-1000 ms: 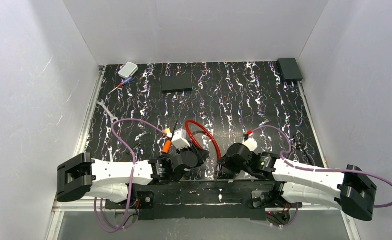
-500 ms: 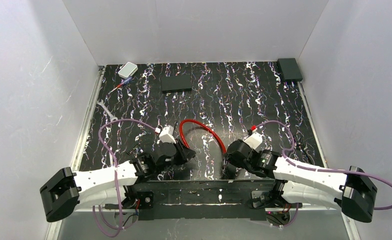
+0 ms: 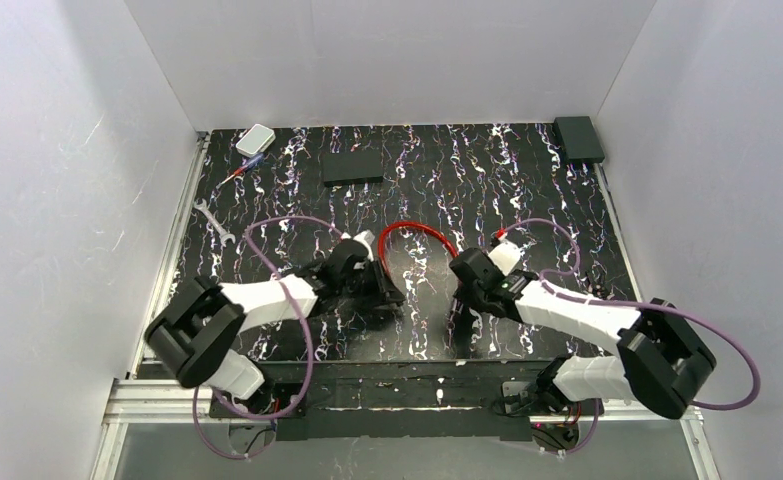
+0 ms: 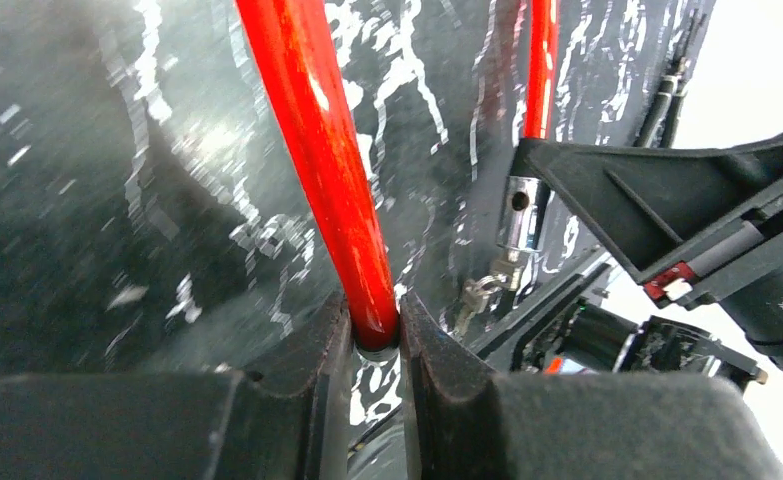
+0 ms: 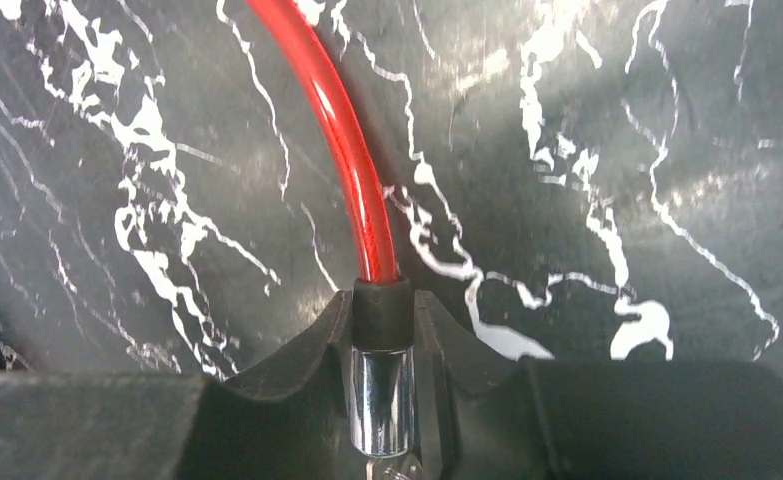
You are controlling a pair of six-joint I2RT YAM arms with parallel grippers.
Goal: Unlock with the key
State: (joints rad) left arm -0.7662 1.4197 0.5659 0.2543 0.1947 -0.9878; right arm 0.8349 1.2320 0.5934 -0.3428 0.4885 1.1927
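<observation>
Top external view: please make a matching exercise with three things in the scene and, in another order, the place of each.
1. white box
2. silver wrench
3. red cable

A. gripped by left pincer and right pincer
B. far left corner of the table
C. near the left edge

Pairs: 1-B; 2-C; 3-A

White walls (image 3: 387, 60) boxing in a black marbled table (image 3: 527, 200).
Plain and matte at 9, 12 and 3 o'clock, meeting in sharp corners at the far side; glossy black top streaked with white veins, softly and evenly lit; silver metal rail (image 3: 147, 395) along the 6 o'clock edge.
</observation>
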